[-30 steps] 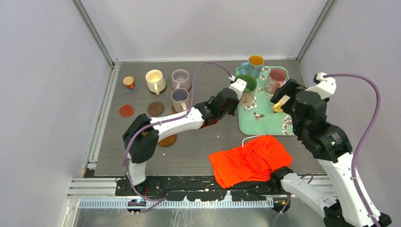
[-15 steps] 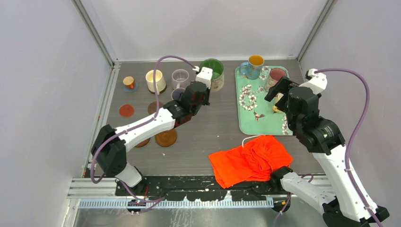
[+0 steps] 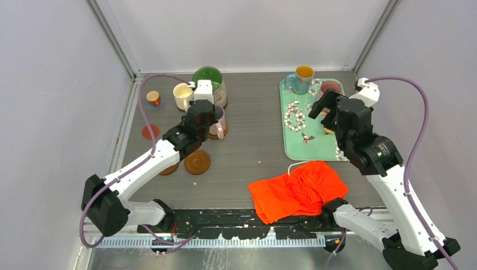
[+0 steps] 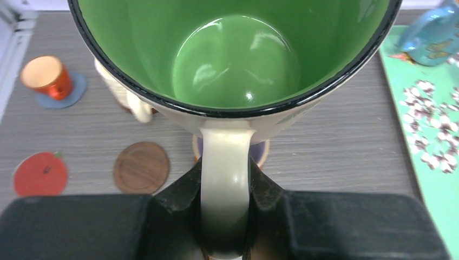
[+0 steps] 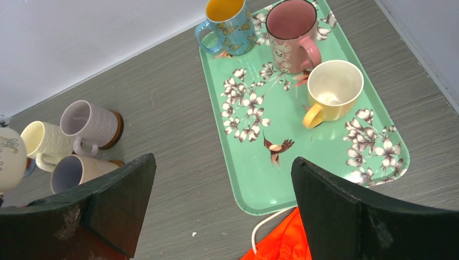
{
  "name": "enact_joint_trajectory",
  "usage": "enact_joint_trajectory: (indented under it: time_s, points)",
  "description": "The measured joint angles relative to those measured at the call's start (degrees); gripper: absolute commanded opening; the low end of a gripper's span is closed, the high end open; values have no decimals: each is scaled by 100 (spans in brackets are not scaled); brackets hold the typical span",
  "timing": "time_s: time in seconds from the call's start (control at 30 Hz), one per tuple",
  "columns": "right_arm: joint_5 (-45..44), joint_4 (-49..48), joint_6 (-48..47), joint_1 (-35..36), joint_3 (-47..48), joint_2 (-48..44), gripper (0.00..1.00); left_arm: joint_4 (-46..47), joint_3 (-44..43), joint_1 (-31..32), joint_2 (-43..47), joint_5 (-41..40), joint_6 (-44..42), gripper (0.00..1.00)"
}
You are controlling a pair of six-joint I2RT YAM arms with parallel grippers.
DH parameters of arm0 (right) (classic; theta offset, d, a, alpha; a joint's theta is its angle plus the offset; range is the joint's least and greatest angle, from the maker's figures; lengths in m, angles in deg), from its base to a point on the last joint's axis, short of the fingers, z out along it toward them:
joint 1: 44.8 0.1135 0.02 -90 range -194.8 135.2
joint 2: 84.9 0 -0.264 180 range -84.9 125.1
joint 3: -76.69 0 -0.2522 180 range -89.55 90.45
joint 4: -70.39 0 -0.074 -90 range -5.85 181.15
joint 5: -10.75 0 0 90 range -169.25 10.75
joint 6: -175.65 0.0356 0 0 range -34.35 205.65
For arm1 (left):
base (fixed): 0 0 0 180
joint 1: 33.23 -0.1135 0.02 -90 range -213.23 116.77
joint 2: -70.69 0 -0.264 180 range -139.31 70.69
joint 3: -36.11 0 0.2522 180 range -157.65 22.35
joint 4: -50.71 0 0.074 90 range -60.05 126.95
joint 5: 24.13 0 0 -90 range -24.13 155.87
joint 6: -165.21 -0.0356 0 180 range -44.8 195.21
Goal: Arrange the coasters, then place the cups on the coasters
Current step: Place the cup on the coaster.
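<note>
**Green mug carried across to the cup cluster**

Swung over from the teal floral tray within the last second, the green-inside mug is now at the back left of the tabletop, close beside the cream mug. The left fingers are clamped on either side of its pale handle. The mug is upright, and its glossy green inside fills the left wrist view. Below it stands a lilac mug, and a second lilac mug sits on a brown coaster next to the cream one.

Further left, the tiny orange-copper cup stands on the blue coaster. The red-orange coaster lies bare, and so does the wooden coaster beside it. Another grooved wooden coaster lies bare nearer the arms.

The right arm has edged a little toward the back of the tray. Its right fingers are spread wide with nothing between them, hanging above the tray. Three mugs are left on the tray: the blue mug with the orange inside, the pink-maroon mug and a cream mug with a yellow handle. An orange cloth lies crumpled at the tray's near end.
</note>
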Motion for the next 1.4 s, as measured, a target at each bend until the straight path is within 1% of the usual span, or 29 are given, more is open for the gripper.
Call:
enact_joint_trajectory:
  time_s: [0.33, 0.6, 0.8, 1.0, 1.4]
  points:
    - [153, -63, 17, 0, -4, 15, 100, -492, 601, -992, 715, -472, 555, 0]
    - [238, -68, 20, 0, -9, 87, 100, -638, 1036, -1296, 723, -529, 960, 0]
    - [258, -66, 20, 0, -15, 90, 100, -597, 1244, -1467, 522, -424, 1185, 0]
    - [275, -66, 17, 0, -15, 90, 100, -581, 1355, -1639, 140, -271, 1394, 0]
    - [295, -63, 17, 0, -15, 151, 100, -260, 1447, -1766, -439, -26, 1596, 0]
